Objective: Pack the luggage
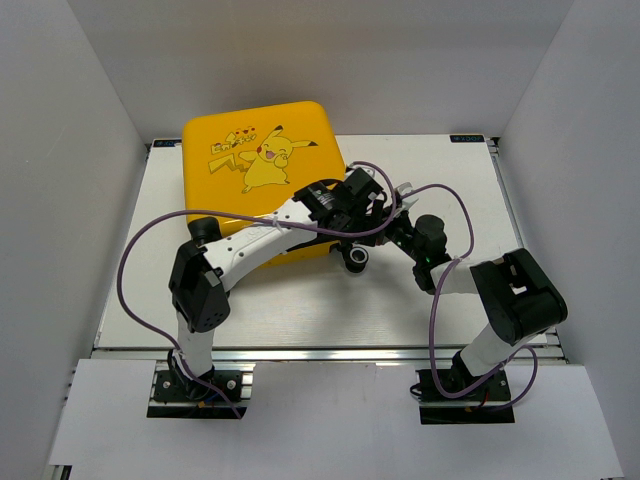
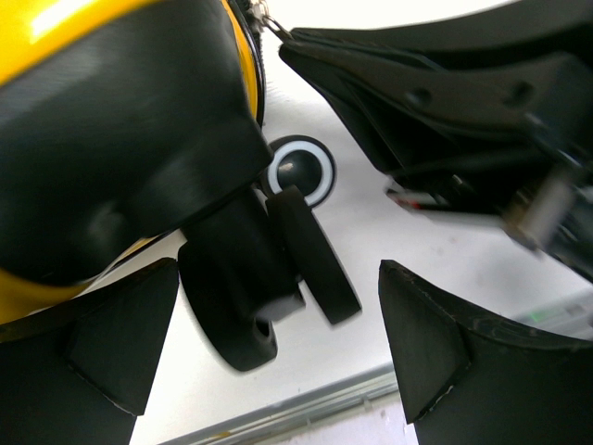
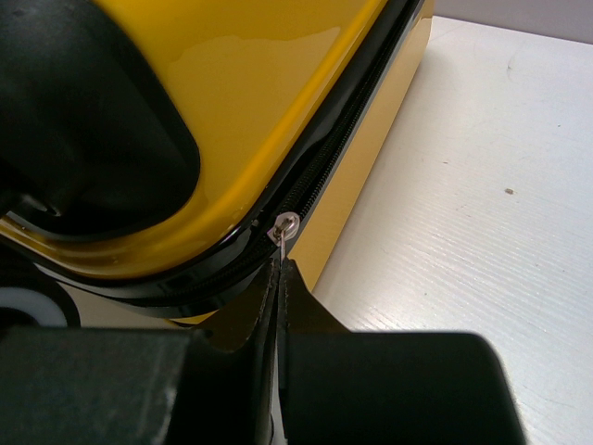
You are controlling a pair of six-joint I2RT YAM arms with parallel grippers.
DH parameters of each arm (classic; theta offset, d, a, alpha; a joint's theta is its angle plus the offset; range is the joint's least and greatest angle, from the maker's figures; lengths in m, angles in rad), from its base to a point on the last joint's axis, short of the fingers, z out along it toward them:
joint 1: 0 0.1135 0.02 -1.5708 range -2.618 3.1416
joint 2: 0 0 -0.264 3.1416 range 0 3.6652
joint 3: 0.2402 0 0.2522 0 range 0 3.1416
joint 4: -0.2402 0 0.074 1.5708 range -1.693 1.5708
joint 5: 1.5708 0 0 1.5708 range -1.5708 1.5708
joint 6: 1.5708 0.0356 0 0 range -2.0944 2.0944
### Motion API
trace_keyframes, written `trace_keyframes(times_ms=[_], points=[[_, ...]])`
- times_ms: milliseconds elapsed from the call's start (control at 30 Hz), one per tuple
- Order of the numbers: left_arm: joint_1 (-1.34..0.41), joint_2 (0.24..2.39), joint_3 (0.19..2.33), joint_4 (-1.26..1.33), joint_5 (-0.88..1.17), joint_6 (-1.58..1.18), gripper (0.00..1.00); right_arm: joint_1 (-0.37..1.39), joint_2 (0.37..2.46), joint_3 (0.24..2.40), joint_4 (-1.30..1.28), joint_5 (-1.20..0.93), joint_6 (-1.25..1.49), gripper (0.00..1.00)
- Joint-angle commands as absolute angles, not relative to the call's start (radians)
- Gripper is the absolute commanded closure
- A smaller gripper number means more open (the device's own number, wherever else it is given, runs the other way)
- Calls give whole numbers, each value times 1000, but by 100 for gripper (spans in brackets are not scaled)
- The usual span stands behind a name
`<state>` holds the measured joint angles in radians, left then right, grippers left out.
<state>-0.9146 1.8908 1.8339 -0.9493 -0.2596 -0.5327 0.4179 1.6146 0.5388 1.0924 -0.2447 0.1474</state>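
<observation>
The luggage (image 1: 255, 160) lies closed on the surface (image 1: 330, 305), toward the far left. The right end effector (image 3: 278, 271) is clenched on the zipper pull (image 3: 285, 226) at a near corner — the left end effector (image 2: 280, 278) is released, its fingers standing either side of a black wheel (image 2: 315, 260).

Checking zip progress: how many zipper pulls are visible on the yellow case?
1. The zipper pull sits on a rounded corner of the luggage, pinched between the fingertips of the shut right hand. A second may be hidden elsewhere along the zip.
</observation>
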Motion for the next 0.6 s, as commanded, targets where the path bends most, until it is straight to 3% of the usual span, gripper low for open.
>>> trace_keyframes(times_ms=[0,67,167,200,300,333,400,433,467,567], points=[[-930,1934,1900,-1006,-397,-575,3,407,1543,532,1184,-290,161,100],[-930,1971,1922,-1017,-410,-583,8,405,1537,534,1172,-298,155,100],[-939,2009,1960,-1074,-460,-612,32,400,1532,543,1160,-295,143,100],[-939,2013,1968,-1098,-472,-635,44,397,1537,548,1155,-295,138,100],[-939,2008,1964,-1103,-500,-656,56,397,1557,561,1152,-307,133,100],[-939,2005,1960,-1100,-505,-657,66,397,1565,566,1154,-310,135,100],[-939,1997,1960,-1100,-525,-669,76,394,1588,578,1160,-313,137,100],[-939,1996,1963,-1100,-540,-672,92,390,1594,589,1163,-314,137,100],[-939,1993,1965,-1103,-546,-673,98,393,1601,589,1163,-316,132,100],[-939,1982,1968,-1112,-560,-677,100,391,1615,604,1163,-316,132,100]])
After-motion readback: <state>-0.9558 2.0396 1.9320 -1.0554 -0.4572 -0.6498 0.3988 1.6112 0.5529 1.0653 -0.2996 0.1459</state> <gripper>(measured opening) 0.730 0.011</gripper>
